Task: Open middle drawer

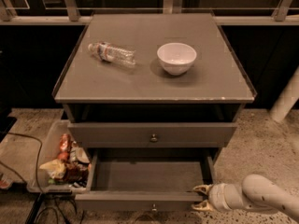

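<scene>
Grey cabinet (215, 78), middle drawer (117, 201) open, gripper (201, 197) beside

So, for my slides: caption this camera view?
Gripper at a front corner of the pulled-out middle drawer; bottle and bowl on the cabinet top.

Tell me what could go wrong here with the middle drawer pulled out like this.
1. The hand sits at the middle drawer's right front corner, away from its knob; pulling there might skew and jam it.
2. The bottle lies on its side on the cabinet top; a jolt might roll it off.
</scene>
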You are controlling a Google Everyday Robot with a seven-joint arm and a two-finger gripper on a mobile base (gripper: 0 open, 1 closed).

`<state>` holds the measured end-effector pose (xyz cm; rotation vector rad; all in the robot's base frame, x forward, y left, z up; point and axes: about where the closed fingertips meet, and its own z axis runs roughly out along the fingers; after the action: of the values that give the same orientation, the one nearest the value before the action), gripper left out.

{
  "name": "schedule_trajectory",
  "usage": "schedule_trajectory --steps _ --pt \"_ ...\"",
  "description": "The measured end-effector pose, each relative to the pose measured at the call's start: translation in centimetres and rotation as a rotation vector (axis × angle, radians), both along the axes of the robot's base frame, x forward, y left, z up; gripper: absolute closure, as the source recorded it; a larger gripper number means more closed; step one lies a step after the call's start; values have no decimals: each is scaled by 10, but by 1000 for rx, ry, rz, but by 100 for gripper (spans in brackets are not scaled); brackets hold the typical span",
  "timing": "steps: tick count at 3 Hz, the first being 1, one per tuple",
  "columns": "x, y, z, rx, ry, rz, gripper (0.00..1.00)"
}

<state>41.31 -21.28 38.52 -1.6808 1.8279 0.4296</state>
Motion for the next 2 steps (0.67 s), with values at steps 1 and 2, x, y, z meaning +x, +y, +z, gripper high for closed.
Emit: schedule_trajectory --steps 1,2 --pt "3 0 5 0 0 0 100" --pt "3 0 7 0 0 0 100"
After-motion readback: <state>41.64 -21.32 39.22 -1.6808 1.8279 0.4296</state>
